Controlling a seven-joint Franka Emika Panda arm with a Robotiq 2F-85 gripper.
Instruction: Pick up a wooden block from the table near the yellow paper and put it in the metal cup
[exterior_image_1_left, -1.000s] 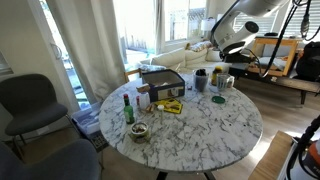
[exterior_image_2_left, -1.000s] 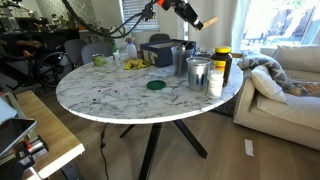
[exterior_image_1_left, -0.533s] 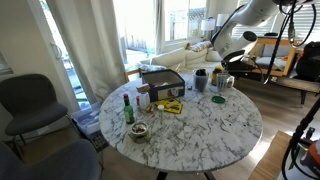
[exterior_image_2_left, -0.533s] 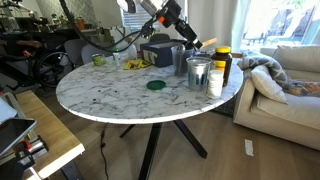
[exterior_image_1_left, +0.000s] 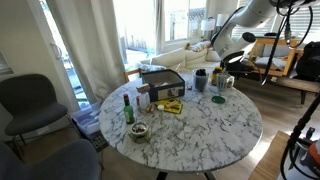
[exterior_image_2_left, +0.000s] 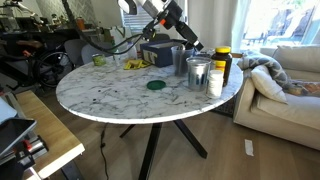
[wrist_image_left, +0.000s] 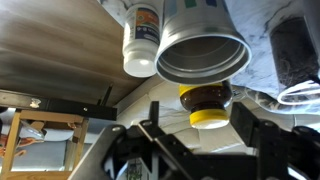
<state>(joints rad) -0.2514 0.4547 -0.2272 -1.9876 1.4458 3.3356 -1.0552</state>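
The metal cup (wrist_image_left: 203, 50) fills the top of the wrist view, its open mouth turned toward the camera and its inside dim. It stands near the table's edge (exterior_image_2_left: 198, 72) (exterior_image_1_left: 222, 83). My gripper (wrist_image_left: 200, 135) hangs just above the cup (exterior_image_2_left: 190, 42) (exterior_image_1_left: 233, 58). Its jaws stand apart with nothing between them. Wooden blocks show by the yellow paper. The yellow paper (exterior_image_1_left: 172, 106) (exterior_image_2_left: 135, 64) lies further in on the marble table (exterior_image_1_left: 200, 130) (exterior_image_2_left: 110, 95).
Around the cup stand a white bottle (wrist_image_left: 141, 40) (exterior_image_2_left: 215, 82), a brown jar with a yellow lid (wrist_image_left: 209, 105) (exterior_image_2_left: 222, 62) and a darker cup (wrist_image_left: 295, 50) (exterior_image_2_left: 180, 58). Elsewhere on the table are a flat dish (exterior_image_2_left: 156, 85), a dark box (exterior_image_1_left: 160, 85), a green bottle (exterior_image_1_left: 128, 108) and a bowl (exterior_image_1_left: 139, 131).
The gripper came down from high above to just over the metal cup, then opened. The pale block seen at its fingertips earlier no longer shows.
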